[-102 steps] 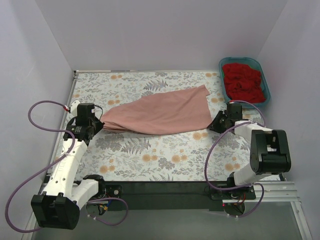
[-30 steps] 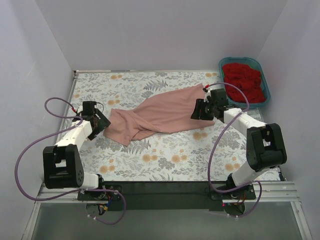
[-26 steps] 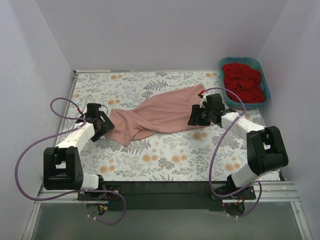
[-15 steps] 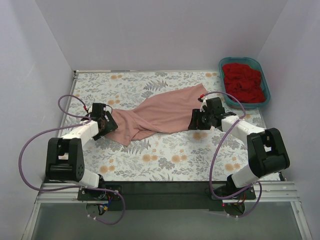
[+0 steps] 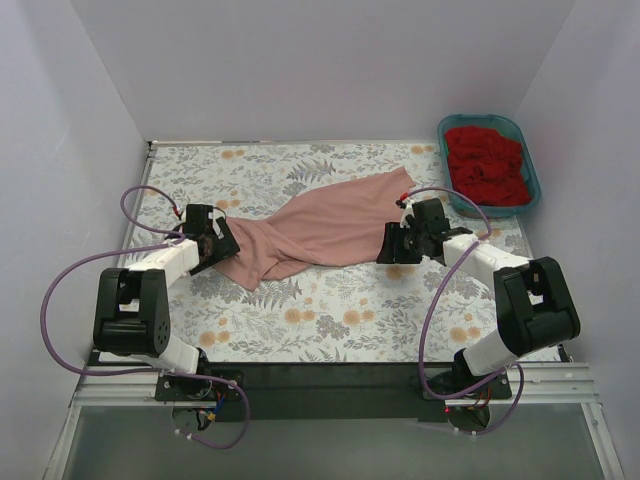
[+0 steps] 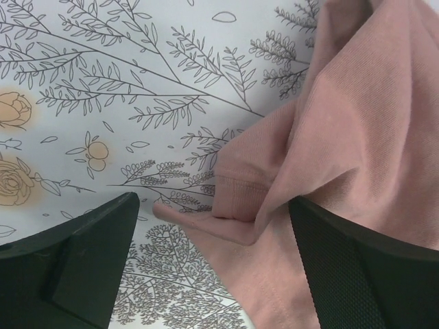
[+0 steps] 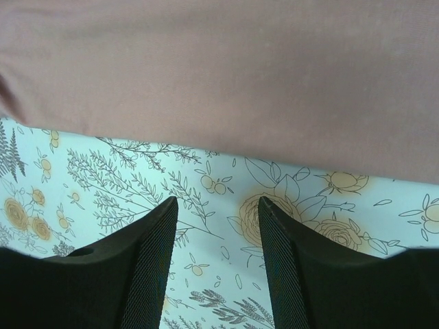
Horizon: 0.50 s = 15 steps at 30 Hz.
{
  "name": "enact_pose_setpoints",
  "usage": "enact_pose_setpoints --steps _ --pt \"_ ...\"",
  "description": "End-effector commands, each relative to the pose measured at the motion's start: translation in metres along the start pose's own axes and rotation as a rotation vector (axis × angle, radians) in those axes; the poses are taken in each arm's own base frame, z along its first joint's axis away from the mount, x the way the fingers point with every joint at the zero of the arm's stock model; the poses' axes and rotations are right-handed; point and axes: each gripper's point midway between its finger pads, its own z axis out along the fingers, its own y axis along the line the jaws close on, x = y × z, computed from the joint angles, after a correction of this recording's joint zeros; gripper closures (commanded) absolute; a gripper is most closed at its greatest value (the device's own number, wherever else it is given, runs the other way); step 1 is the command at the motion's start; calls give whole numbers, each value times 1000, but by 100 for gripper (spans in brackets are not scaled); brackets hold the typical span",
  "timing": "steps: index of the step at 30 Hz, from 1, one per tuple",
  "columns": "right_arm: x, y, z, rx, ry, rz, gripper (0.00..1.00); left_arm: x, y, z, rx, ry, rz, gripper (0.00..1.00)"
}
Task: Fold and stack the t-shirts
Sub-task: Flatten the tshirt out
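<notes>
Salmon-pink t-shirt (image 5: 330,225), red t-shirt (image 5: 487,165), teal tub (image 5: 481,118)

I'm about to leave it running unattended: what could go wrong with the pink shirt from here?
1. The dusty salmon-pink cloth t-shirt lies twisted and bunched at its left end. The open left gripper straddles a doubled-over hem there and may pinch several layers, giving a crooked fold.
2. The open right gripper hangs over the grey-and-orange floral cloth, just short of the shirt's edge. Closing there could catch that cloth or nothing.
</notes>
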Motion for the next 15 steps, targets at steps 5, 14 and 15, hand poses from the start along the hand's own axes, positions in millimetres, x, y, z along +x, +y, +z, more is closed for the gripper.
enact_pose_setpoints --steps 5,14,15 --pt "-7 6 -5 -22 -38 -23 43 -10 -5 -13 32 -47 12 8" --pt "-15 32 -8 -139 -52 -47 46 38 -29 -24 24 94 -144 14" --pt "-14 43 -6 -170 -44 -68 48 41 -28 -24 14 102 -156 14"
